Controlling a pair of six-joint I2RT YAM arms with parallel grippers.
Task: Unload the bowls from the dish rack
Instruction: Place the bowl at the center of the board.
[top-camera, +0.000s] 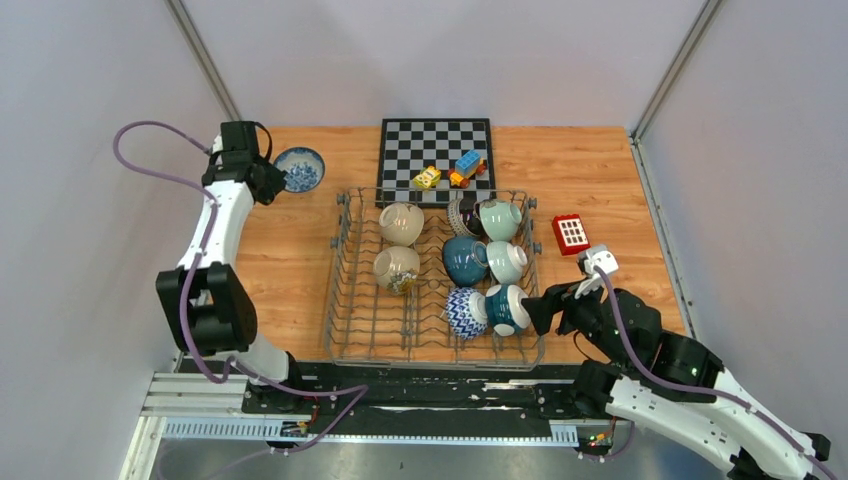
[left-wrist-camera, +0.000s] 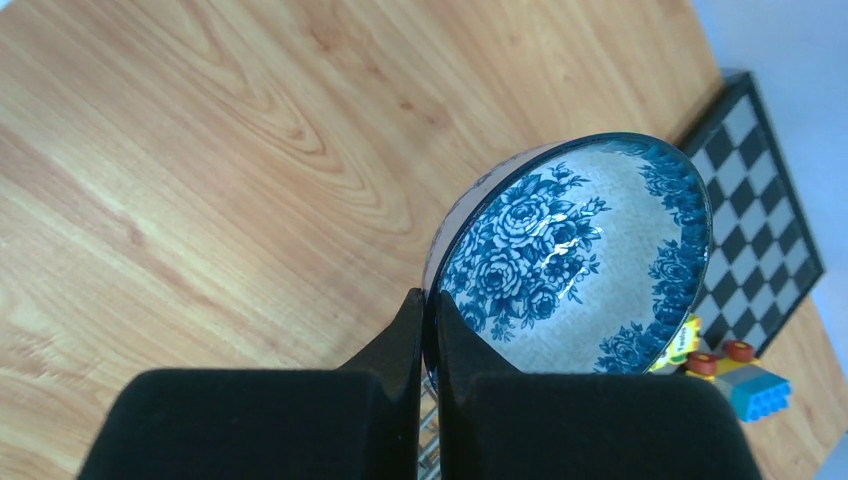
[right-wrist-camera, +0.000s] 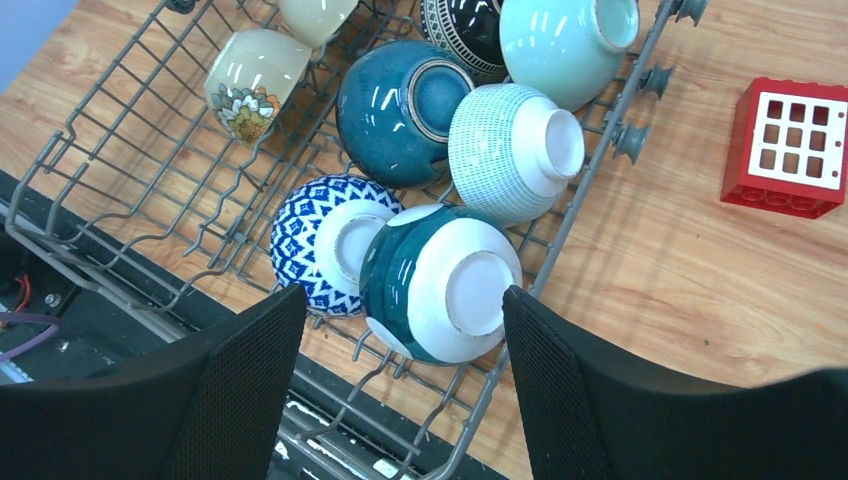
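My left gripper (left-wrist-camera: 428, 310) is pinched tight on the rim of the blue floral bowl (left-wrist-camera: 575, 255). The bowl is tilted over bare wood at the table's far left, close to the dish rack (top-camera: 352, 300). I judge it needs setting down and releasing. My right gripper (right-wrist-camera: 402, 300) hangs with jaws wide either side of the teal-and-white bowl (right-wrist-camera: 440, 285) in the rack's near right corner, so next it must drop and squeeze. I count eight bowls racked, one out, three toy blocks (top-camera: 571, 233) and one chessboard (top-camera: 410, 150).
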